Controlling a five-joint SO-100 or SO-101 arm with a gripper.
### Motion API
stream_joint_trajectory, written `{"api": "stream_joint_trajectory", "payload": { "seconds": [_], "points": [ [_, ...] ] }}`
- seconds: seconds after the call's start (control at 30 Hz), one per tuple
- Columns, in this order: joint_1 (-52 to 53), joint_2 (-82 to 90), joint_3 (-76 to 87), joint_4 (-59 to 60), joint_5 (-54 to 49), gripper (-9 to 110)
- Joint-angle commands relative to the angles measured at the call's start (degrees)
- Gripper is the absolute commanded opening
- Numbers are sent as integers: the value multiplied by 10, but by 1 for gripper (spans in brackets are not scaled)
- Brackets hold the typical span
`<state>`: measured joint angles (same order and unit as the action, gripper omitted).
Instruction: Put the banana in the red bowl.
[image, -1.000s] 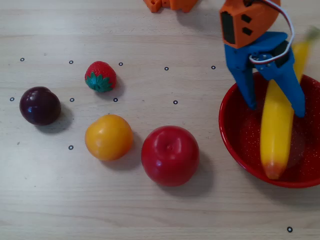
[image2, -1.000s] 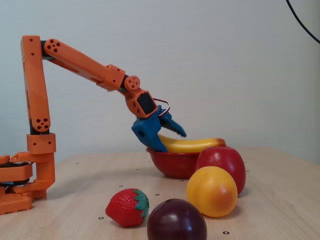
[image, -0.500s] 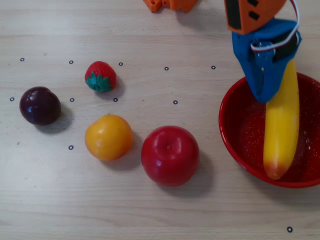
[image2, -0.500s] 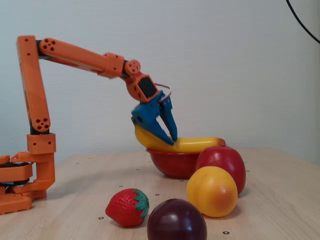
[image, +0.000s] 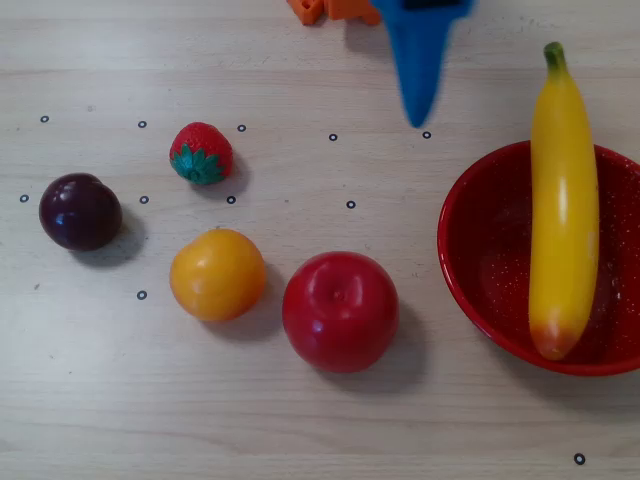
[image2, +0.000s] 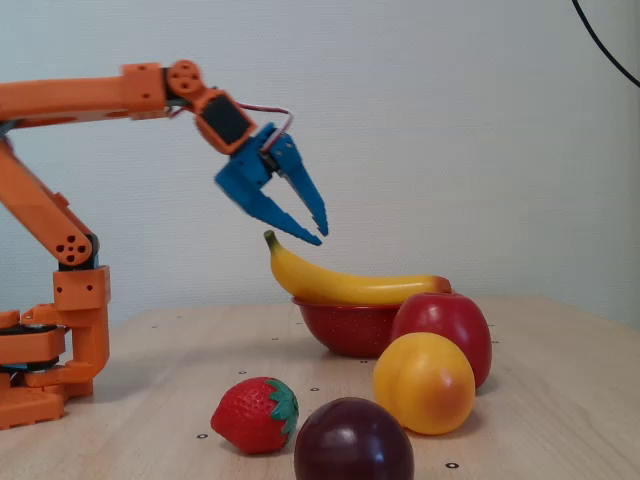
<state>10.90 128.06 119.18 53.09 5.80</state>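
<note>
Banana in the bowl

We see the long, shiny banana (image: 562, 205) lying across the speckled red bowl (image: 470, 270) at the counter's right edge; the blue jaws (image2: 318, 230) hang slightly open, empty.

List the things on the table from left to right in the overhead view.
Dark plum → strawberry → orange fruit → red apple → red bowl with the banana lying across it.
</note>
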Motion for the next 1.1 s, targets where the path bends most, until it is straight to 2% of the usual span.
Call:
{"api": "stream_joint_trajectory", "payload": {
  "seconds": [0.0, 0.27, 0.6, 0.8, 1.07],
  "points": [
    [-11, 66, 4, -4, -1, 0],
    [-63, 264, 226, -84, 11, 0],
    [-117, 503, 481, -115, 41, 0],
    [-117, 567, 555, -127, 40, 0],
    [-112, 570, 595, -154, 29, 0]
  ]
}}
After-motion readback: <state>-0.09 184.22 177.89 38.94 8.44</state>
